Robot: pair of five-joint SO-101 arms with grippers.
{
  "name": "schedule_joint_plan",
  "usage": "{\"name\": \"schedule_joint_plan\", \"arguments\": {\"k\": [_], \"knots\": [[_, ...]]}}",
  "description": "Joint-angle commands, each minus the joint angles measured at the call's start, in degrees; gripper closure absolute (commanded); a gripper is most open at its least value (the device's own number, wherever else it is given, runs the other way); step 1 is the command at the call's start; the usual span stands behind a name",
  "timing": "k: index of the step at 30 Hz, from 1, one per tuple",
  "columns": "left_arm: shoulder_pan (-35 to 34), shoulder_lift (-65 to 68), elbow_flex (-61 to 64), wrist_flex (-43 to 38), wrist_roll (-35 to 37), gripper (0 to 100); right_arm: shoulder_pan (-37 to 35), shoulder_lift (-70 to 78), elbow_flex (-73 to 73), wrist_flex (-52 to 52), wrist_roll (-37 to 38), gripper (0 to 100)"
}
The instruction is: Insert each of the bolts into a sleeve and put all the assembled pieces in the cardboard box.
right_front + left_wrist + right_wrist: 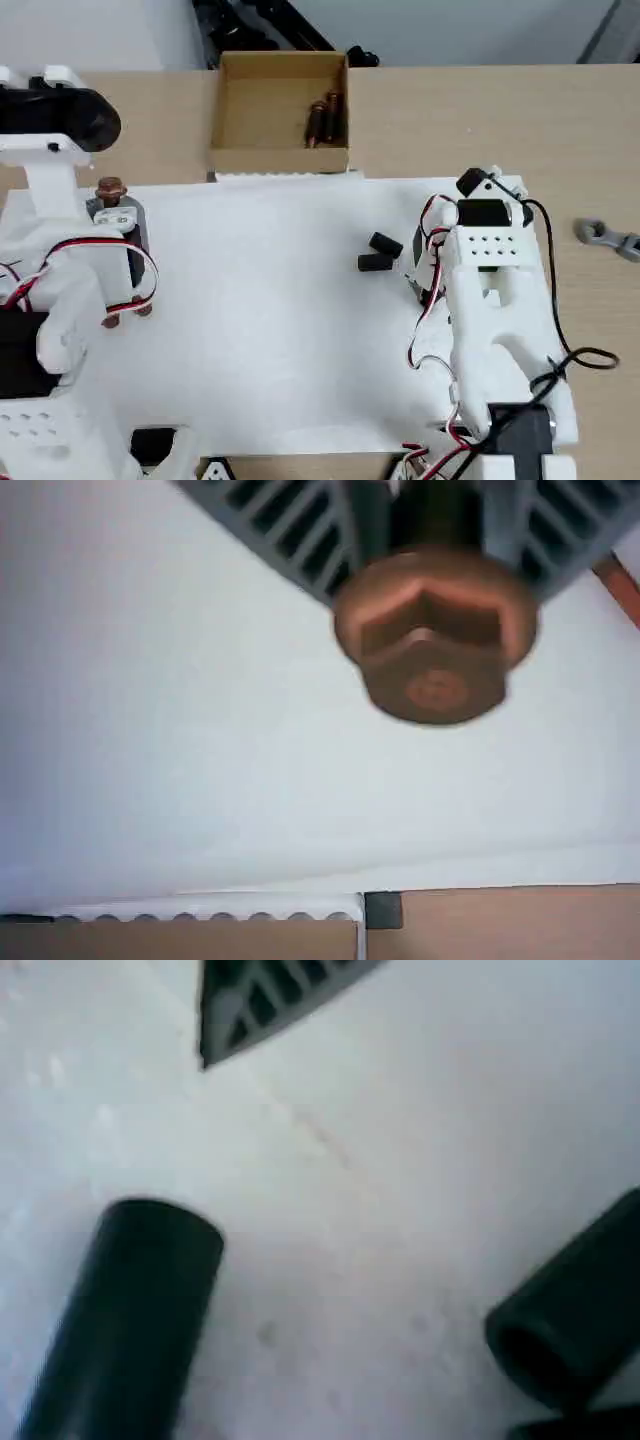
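Left gripper [432, 518] pinches a bolt [435, 640] just under its head. Two sleeves [379, 253] lie on their sides at its 3 o'clock, close together, with long axes roughly 9-to-3. Right gripper [422, 278] sits just beside them, by far the nearer. Whether it is spread cannot be told. Cardboard box [228, 110] lies toward 12 o'clock.

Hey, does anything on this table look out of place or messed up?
Nothing looks spilled or damaged. One stray thing: a small metal tool lies on the bare tabletop, right of the white mat.
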Motion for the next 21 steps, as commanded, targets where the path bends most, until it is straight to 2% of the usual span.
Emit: {"name": "schedule_joint_plan", "arguments": {"k": [1, 11, 21], "knots": [[0.4, -1.2, -0.1, 0.4, -0.3, 99, 0.6, 1.4, -0.4, -0.6, -0.4, 82.1], [0.2, -1.3, -0.1, 0.4, -0.3, 99, 0.7, 9.9, -0.4, -4.4, -0.4, 82.2], [0.2, -1.3, -0.1, 0.4, -0.3, 99, 0.7, 10.6, -0.4, -5.6, -0.4, 82.2]]}}
